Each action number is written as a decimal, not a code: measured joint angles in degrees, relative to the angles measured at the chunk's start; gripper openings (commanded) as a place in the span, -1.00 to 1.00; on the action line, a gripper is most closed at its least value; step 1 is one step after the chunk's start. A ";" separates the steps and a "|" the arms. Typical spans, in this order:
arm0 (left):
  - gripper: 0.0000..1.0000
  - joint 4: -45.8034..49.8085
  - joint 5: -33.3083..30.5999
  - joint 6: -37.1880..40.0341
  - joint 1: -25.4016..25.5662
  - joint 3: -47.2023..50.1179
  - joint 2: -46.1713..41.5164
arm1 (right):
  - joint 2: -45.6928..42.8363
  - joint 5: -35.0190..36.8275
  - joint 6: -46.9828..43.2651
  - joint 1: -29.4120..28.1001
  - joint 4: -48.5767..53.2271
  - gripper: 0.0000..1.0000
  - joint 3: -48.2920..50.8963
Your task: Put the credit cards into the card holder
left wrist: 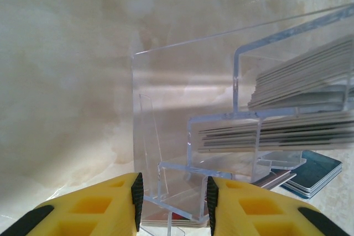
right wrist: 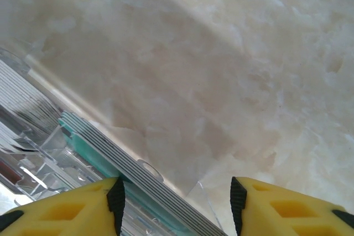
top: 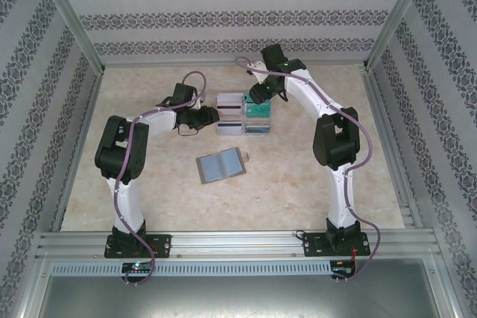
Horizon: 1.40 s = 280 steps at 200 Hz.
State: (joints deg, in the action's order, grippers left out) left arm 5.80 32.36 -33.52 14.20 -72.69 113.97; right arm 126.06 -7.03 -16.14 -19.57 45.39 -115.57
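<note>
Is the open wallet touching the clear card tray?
Apart. The top view shows the wallet lying nearer the arm bases, with a strip of bare table between it and the tray.

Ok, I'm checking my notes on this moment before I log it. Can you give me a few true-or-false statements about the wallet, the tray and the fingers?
1. The card holder lies open on the table. True.
2. The card holder sits inside the clear tray. False: it lies on the bare table, apart from the tray and nearer the arms' bases.
3. The right gripper has its fingers apart, with the teal cards beside one of them. True.
4. The left gripper holds a teal card. False: its fingers flank the clear tray's edge, and there is no teal card between them.
5. Grey cards are stacked in the tray. True.
</note>
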 measured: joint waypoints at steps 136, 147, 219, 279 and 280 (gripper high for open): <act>-0.25 0.85 -0.02 0.37 0.00 -0.39 0.00 | 0.00 -4.46 1.40 1.51 -1.51 -0.34 -0.31; -0.25 0.98 -0.02 0.37 0.00 -0.42 0.00 | 0.00 -4.68 1.42 1.62 -1.51 -0.34 -0.31; -0.25 1.03 -0.02 0.55 0.00 -0.48 0.00 | -0.33 -6.23 1.42 2.14 -1.49 -0.61 -0.31; -0.25 1.27 0.00 0.63 0.00 -0.52 0.02 | -0.79 -7.96 2.32 2.99 -1.70 -0.84 -0.31; -0.25 1.27 0.00 0.63 0.00 -0.52 0.02 | -0.79 -7.96 2.32 2.99 -1.70 -0.84 -0.31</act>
State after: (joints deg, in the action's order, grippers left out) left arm 7.07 32.36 -32.88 14.20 -73.21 113.99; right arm 125.27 -14.98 -13.82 -16.58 43.68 -115.87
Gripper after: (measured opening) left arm 0.376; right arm 0.071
